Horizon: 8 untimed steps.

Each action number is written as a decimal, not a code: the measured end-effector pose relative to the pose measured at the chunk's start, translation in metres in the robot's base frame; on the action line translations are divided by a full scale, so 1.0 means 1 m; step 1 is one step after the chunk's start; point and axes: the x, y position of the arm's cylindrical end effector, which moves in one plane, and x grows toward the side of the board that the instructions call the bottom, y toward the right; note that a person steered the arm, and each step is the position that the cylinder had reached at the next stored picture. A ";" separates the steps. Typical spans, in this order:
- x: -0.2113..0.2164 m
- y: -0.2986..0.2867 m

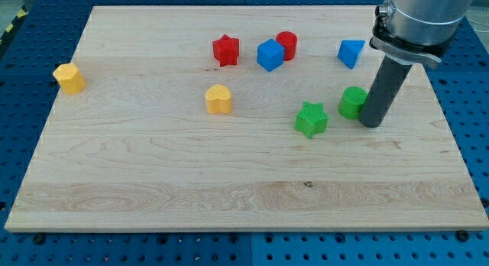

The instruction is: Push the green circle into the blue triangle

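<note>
The green circle (352, 102) lies on the wooden board at the view's right. The blue triangle (351, 53) lies above it, a short gap away toward the view's top. My tip (370, 123) rests on the board right beside the green circle, on its right and slightly lower side, touching or nearly touching it. The dark rod rises from there to the grey arm at the view's top right corner.
A green star (311, 118) lies just left of the green circle. A blue cube (270, 55) and red cylinder (286, 44) touch near the top; a red star (225, 50) sits left of them. A yellow heart (218, 99) and a yellow hexagon (69, 78) lie further left.
</note>
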 end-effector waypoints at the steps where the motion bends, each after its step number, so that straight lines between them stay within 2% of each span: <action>1: -0.001 -0.008; 3: -0.001 -0.042; 8: -0.040 -0.030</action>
